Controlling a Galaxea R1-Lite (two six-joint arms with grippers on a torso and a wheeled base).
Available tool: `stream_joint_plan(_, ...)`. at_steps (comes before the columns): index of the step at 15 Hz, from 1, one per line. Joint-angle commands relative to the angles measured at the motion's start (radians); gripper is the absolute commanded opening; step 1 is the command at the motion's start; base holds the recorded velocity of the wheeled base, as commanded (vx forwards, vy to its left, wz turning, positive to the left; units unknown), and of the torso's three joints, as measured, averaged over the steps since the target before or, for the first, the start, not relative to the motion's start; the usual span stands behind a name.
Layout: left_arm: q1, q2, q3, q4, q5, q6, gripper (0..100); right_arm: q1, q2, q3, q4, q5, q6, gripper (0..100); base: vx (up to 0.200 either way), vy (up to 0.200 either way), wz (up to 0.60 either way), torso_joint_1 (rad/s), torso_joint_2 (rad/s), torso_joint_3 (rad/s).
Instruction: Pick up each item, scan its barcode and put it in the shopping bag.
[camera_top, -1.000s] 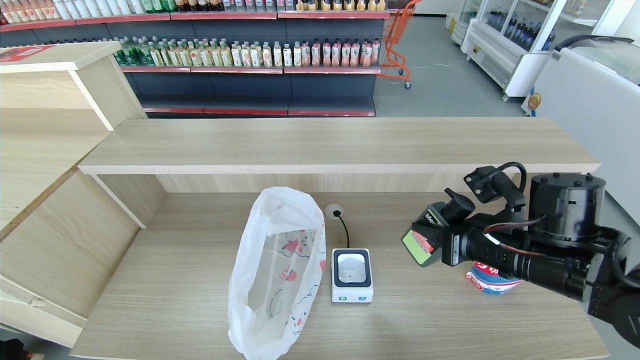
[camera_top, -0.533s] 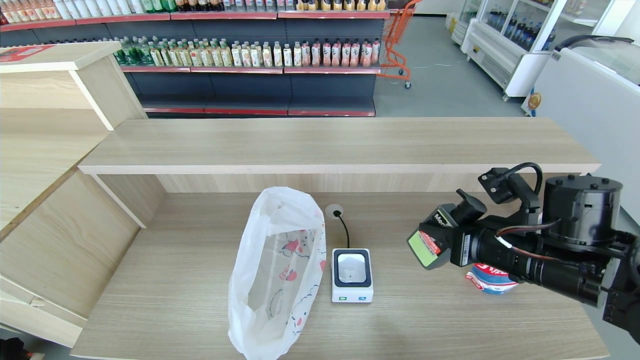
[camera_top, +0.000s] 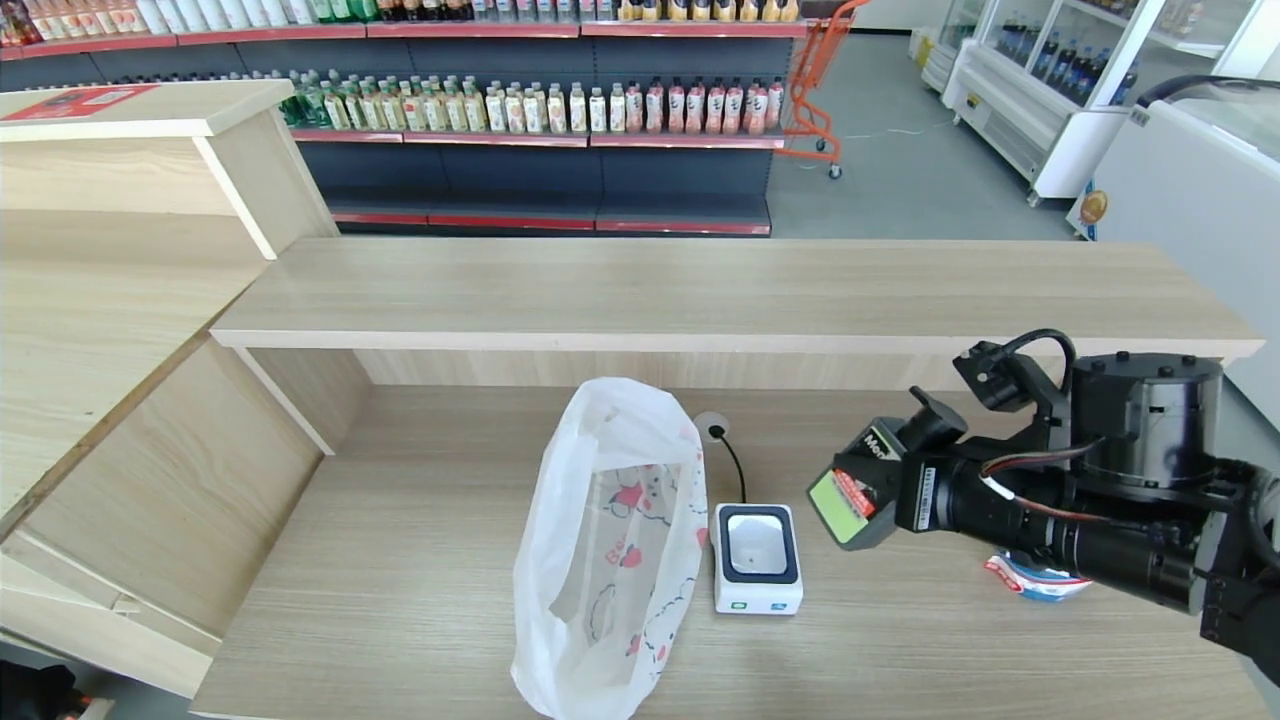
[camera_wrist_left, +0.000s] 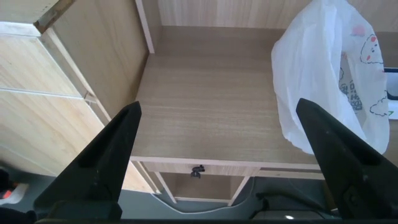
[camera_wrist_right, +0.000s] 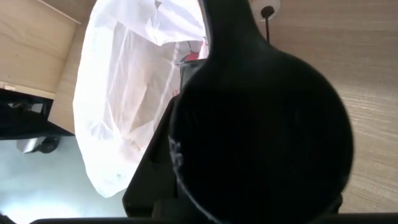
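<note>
A green-faced pack (camera_top: 838, 496) is gripped in the right claw (camera_top: 885, 465); the scanner (camera_top: 757, 556) is seen just below and ahead of it, the shopping bag (camera_top: 610, 540) beyond that. The left claw (camera_wrist_left: 217, 109) is held wide open.

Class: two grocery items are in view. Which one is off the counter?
The dark box with the green face: the right hand holds it in the air beside the scanner. The red-and-blue packet lies on the counter under that arm.

No print reads clearly; the black box (camera_top: 872, 462) bears a green label (camera_top: 835, 496) with seemingly partial lettering
</note>
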Motion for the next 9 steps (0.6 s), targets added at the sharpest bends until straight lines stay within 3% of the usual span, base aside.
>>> stream_joint_plan(1,0.000,0.000,0.000,0.000,0.000,-0.001,100,0.010,0.025,-0.008,0.003,-0.001,0.000,0,0.000,0.000,0.00,0.000,0.00,0.000)
stream_joint_plan(4,0.000,0.000,0.000,0.000,0.000,-0.001,100,0.030,0.086,-0.039,0.004,-0.004,-0.005,0,0.000,0.000,0.00,0.000,0.00,0.000)
stream_joint_plan(9,0.000,0.000,0.000,0.000,0.000,-0.001,100,0.121,0.314,-0.253,0.000,0.007,-0.002,0,0.000,0.000,0.00,0.000,0.00,0.000)
